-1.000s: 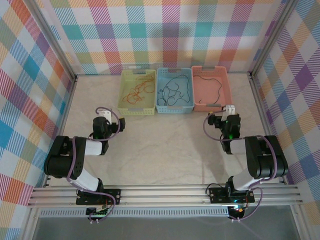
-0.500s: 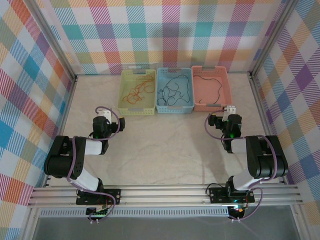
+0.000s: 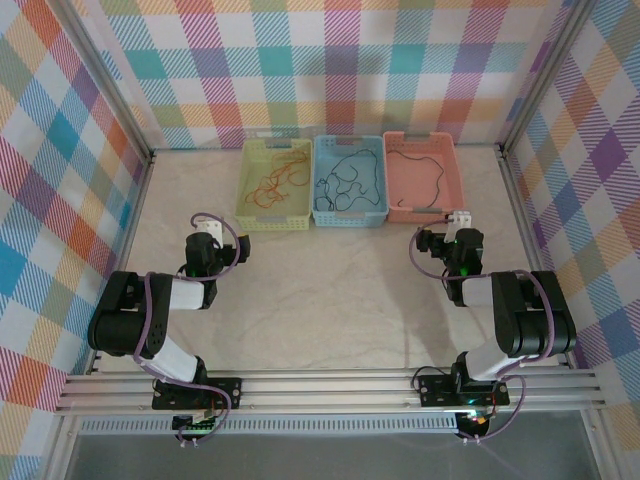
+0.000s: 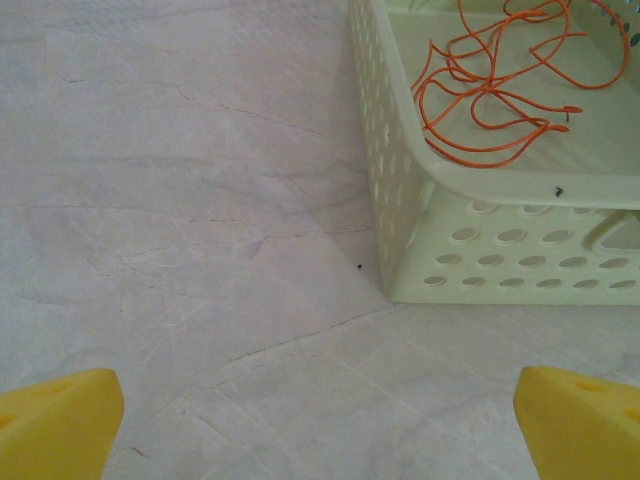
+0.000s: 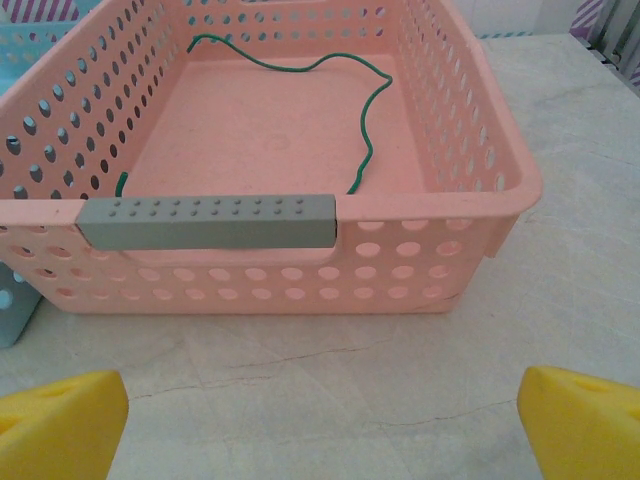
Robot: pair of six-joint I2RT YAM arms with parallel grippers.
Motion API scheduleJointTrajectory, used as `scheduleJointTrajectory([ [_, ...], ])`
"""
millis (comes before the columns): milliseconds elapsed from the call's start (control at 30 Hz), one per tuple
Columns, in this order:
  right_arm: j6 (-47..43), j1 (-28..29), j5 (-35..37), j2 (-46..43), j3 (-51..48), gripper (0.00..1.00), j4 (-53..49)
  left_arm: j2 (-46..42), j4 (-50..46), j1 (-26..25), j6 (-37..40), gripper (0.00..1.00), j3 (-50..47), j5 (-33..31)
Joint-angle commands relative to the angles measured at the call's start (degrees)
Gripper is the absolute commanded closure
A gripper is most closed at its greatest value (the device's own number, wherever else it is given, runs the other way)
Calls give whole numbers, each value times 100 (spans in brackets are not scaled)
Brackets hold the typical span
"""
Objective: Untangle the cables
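Looking through the left wrist camera, I see the left gripper with its jaws spread wide and nothing between them. The orange cable lies ahead of these jaws and to their right, in loose loops on the floor of the yellow basket. The right gripper is spread wide too and holds nothing. Straight ahead of its jaws stands the pink basket. The green cable lies inside it, beyond a grey block at the near rim. The dark cable is in the blue basket, ahead of both grippers and between them.

I judge that these cables are very light, thin and bendy, and probably a little springy, because they keep their curves. A strand lying flat on the floor will be hard to pinch. I would take the orange one where two loops cross and seem a little raised, and the green one at its middle bend. The baskets look light too, so a snagged cable may drag them.
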Motion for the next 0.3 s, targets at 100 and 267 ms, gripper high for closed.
scheduleJointTrajectory([
  [100, 18, -3, -254, 2, 70, 0, -60, 9, 58, 65, -47, 0, 69, 19],
  [267, 22, -49, -403, -5, 69, 0, -61, 6, 59, 67, -46, 0, 70, 15],
])
